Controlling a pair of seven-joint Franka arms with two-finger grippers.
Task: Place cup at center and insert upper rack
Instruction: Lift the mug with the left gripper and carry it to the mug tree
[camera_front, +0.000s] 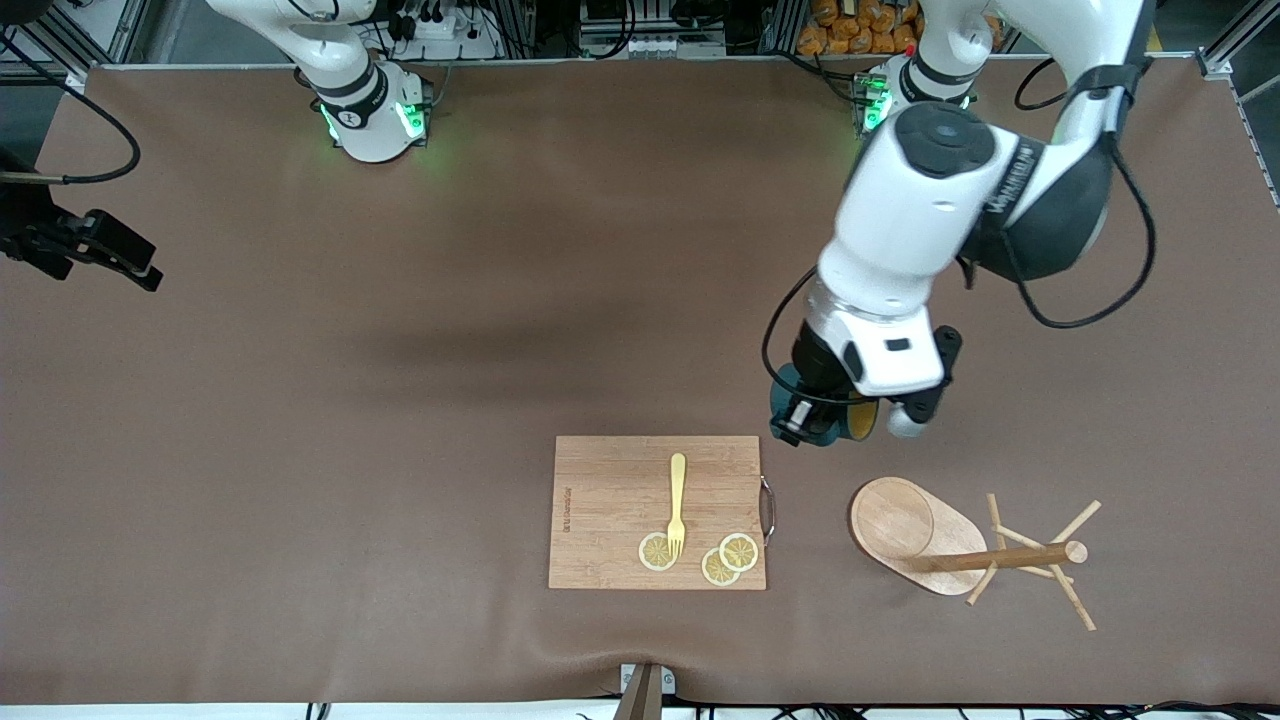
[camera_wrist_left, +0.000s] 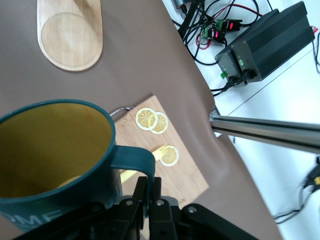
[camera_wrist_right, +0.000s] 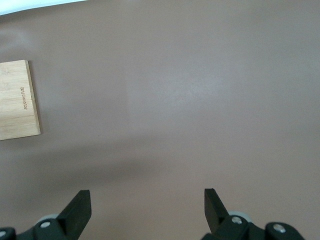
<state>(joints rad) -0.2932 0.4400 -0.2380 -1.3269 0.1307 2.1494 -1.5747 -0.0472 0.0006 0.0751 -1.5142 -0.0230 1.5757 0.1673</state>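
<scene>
The dark teal cup (camera_front: 828, 425) with a yellowish inside hangs in the air, tilted, over bare table just past the cutting board's corner toward the left arm's end. My left gripper (camera_wrist_left: 151, 182) is shut on the cup's handle (camera_wrist_left: 134, 161); in the front view the wrist hides most of it. The wooden upper rack (camera_front: 905, 535) stands upright near the front edge, its pole (camera_front: 1000, 558) and pegs rising from its base. Its oval base also shows in the left wrist view (camera_wrist_left: 70, 35). My right gripper (camera_wrist_right: 147, 200) is open and empty, high over bare table.
A wooden cutting board (camera_front: 600, 500) lies near the front edge and bears a yellow fork (camera_front: 677, 500) and three lemon slices (camera_front: 730, 560). The board (camera_wrist_left: 187, 177) also shows in the left wrist view. A black electronics box (camera_wrist_left: 265, 42) and a metal rail (camera_wrist_left: 270, 132) lie off the table's front edge.
</scene>
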